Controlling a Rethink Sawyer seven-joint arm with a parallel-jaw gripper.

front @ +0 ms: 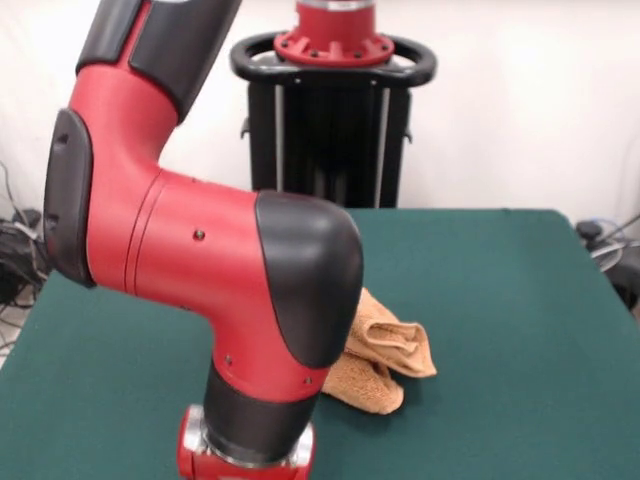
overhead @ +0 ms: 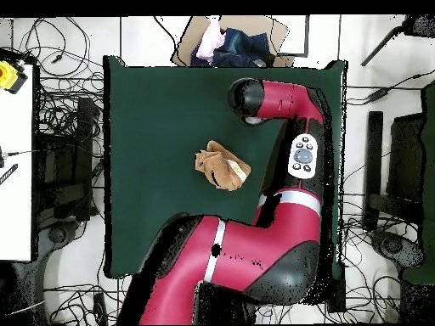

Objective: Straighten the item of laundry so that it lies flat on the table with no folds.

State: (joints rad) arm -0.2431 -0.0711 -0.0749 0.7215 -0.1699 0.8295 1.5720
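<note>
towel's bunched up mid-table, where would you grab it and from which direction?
Judging by the overhead view, the towel lies crumpled in a compact heap on the green table, with layered folds. Its outer corner lobe, seen in the front view, looks like the freest edge. I'd pinch that lobe from straight above and drag it outward. The gripper isn't clearly visible, so its state is unknown.

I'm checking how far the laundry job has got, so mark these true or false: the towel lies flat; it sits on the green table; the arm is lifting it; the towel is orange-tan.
1. The towel lies flat. False: it is bunched and folded.
2. It sits on the green table. True.
3. The arm is lifting it. False: the towel rests on the table, nothing raising it.
4. The towel is orange-tan. True.
</note>
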